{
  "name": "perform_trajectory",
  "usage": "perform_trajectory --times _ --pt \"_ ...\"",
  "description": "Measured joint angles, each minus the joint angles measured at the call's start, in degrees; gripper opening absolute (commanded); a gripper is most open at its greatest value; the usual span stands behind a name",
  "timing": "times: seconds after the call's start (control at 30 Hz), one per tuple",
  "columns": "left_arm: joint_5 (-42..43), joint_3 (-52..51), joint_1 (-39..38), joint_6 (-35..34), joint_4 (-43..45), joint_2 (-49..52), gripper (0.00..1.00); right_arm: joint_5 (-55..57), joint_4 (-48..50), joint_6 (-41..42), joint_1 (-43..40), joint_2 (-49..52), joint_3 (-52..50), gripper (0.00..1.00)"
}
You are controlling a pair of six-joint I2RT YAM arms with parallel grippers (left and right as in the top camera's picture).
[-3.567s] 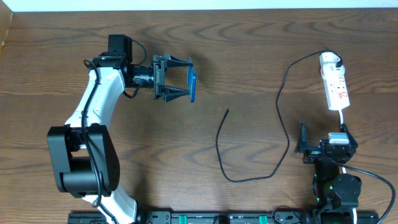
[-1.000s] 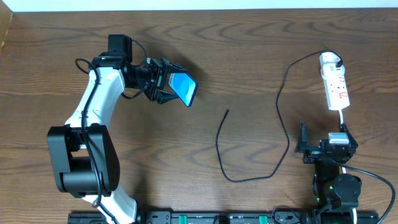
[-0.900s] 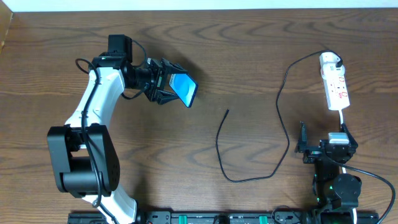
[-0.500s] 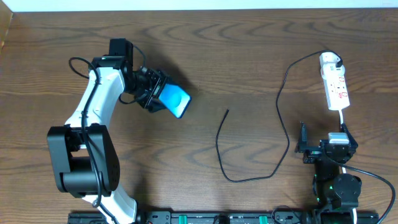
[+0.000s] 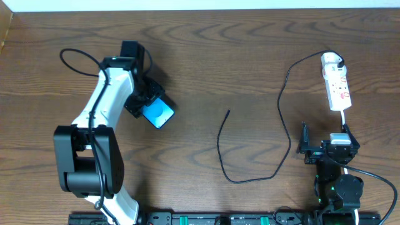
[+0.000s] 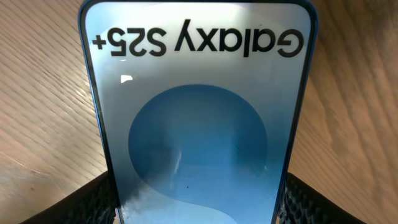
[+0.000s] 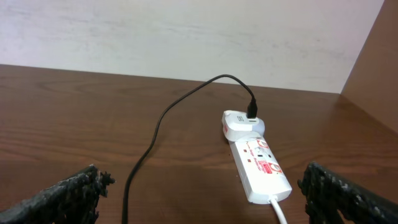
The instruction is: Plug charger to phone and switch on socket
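The wooden table (image 5: 206, 56) carries everything, and the white left arm (image 5: 103, 103) reaches over its 9 o'clock side. The left gripper (image 5: 145, 105) is clamped on the side edges of the phone (image 5: 157, 114), which is tilted with its blue screen facing up. Whether its far end touches the wood cannot be told. The step in hand looks like placing the phone for plugging. To do it well, the arm should lay it flat with the port end turned toward 3 o'clock, where the cable waits, and the fingers (image 6: 99, 199) should let go only once it rests. The port itself shows in no view, so which end carries it is a guess. At 2 o'clock lies the socket (image 5: 337, 87), its long axis running roughly 12 to 6, well apart from the phone. The right gripper (image 7: 205, 196) is parked near 4 o'clock with its jaws spread wide and nothing between them. The charger (image 5: 284, 131) loops from the white plug (image 7: 242, 124), seated at the socket's 12 o'clock end, down and around toward the middle of the table. Its connector tip (image 5: 228, 112) lies loose near the centre, at 3 o'clock of the phone. The right gripper would likely do best to pinch just behind that tip so it stays stiff and aligned for insertion, and the socket's switch is best left for last.
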Motion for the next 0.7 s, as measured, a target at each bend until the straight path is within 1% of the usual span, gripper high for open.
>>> perform_trajectory --times 0.1,0.27,0.43,0.7 --pt "-2.9 -0.1 -1.1 0.0 0.2 0.0 0.07 0.0 0.0 0.0 0.0 0.0 0.0 0.99" --pt "-4.8 -0.3 -1.5 0.1 0.3 0.0 0.07 0.0 0.0 0.0 0.0 0.0 0.0 0.99" --pt "-4.9 -1.2 -1.5 0.1 -0.1 0.5 0.07 0.0 0.0 0.0 0.0 0.0 0.0 0.99" --pt "-4.2 -1.3 -1.5 0.1 0.1 5.1 0.07 0.0 0.0 0.0 0.0 0.0 0.0 0.99"
